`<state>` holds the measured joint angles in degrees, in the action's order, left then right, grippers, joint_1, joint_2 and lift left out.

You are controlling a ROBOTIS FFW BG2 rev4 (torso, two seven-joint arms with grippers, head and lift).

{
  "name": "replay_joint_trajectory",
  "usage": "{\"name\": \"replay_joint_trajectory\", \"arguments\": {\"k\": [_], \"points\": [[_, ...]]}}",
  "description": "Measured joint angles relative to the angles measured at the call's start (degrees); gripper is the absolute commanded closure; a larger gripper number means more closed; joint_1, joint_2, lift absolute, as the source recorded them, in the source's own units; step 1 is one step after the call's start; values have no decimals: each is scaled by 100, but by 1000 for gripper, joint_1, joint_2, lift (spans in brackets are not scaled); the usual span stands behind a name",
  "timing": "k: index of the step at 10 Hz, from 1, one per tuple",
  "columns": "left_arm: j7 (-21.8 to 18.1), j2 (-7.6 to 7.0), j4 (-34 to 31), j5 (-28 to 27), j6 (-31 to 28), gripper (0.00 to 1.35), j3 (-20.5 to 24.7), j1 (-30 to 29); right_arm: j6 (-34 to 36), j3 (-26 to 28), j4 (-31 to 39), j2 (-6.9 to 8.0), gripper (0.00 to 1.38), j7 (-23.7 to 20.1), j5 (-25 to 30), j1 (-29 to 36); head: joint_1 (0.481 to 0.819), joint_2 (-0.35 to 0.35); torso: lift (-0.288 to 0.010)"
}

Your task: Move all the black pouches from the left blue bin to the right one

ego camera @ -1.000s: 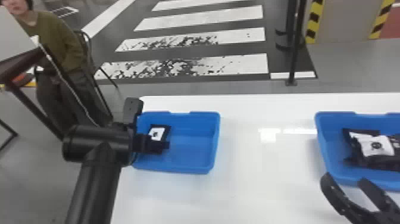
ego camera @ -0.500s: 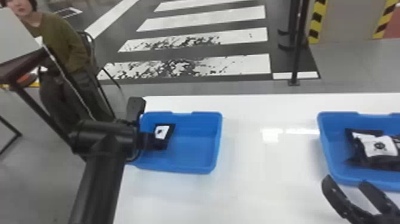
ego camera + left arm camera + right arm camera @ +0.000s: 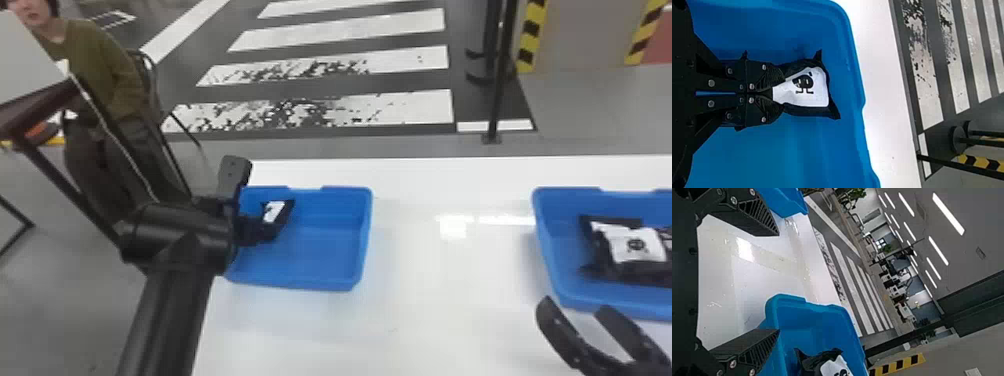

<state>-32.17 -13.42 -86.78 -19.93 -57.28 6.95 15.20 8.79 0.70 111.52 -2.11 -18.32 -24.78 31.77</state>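
L arm [image 3: 165, 300] bent over L bin [image 3: 320, 272], L tool [image 3: 257, 227] gripping pouch [image 3: 807, 88] w/ long axis toward far rim [image 3: 855, 70]; R tool [image 3: 574, 307] wide.

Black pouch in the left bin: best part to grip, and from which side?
Probably its near end, from the robot's side, one finger on each flank. The pouch is soft and bunches narrow there, while its far end spreads wide with corners poking out. The left gripper already pinches that narrow end.
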Motion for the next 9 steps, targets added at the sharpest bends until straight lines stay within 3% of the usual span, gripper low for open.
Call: {"name": "replay_joint_trajectory", "arguments": {"k": [5,7,9], "points": [[-2,3,-2729,741,43,1214,-455,-1273,473,-290,229,-28,200,-277,-446,-385,695,196,-140],[10,35,-3207,1187,145,1214,-908,-1555,539,-621,-34,-74,209,-295,-793,-845,695,163,-140],[17,65,-3465,1652,254,1214,-1419,-1675,505,-705,-221,-80,209,-304,-909,-1163,695,82,-140]]}}
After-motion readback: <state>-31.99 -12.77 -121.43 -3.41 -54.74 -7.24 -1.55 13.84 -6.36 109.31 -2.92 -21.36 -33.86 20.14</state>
